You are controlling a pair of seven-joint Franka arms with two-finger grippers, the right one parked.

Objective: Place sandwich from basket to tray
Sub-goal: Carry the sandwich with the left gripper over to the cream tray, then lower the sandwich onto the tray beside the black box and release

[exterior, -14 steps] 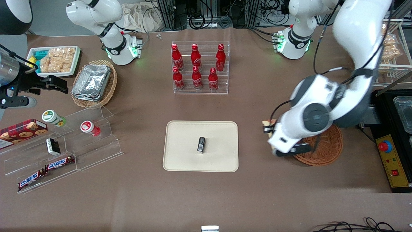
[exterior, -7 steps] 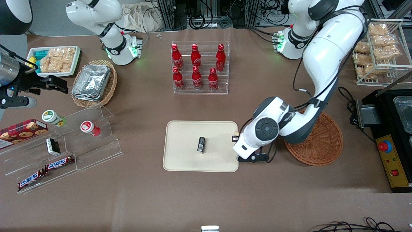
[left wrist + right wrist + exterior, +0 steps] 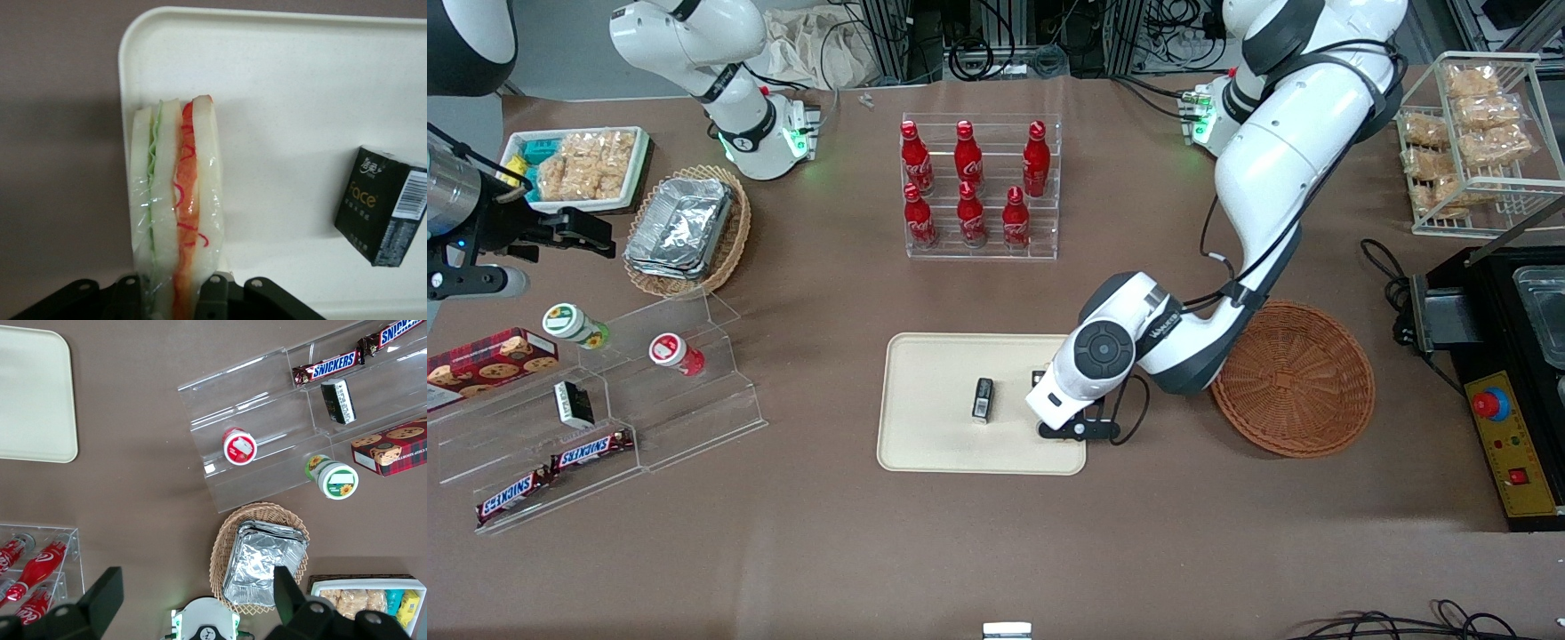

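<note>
My left gripper (image 3: pixel 170 288) is shut on the sandwich (image 3: pixel 177 200), a plastic-wrapped wedge of white bread with green and red-orange filling. The wedge stands on edge over the rim of the cream tray (image 3: pixel 300 80), near one corner. In the front view the gripper (image 3: pixel 1043 384) hangs over the tray (image 3: pixel 934 373) at its side nearest the basket, and the wrist hides the sandwich. The round reddish-brown basket (image 3: pixel 1298 382) lies bare beside the tray, toward the working arm's end. A small black box (image 3: pixel 983 398) sits mid-tray, also seen from the wrist as the box (image 3: pixel 387 205).
A clear rack of red bottles (image 3: pixel 978 187) stands farther from the camera than the tray. Toward the parked arm's end are a stepped acrylic stand (image 3: pixel 596 418) and an oval wicker basket with foil containers (image 3: pixel 689 229). A black appliance (image 3: pixel 1520 356) lies beside the round basket.
The left arm has swung from above the round basket to the tray's near-basket edge, carrying the sandwich. The basket now shows uncovered.
</note>
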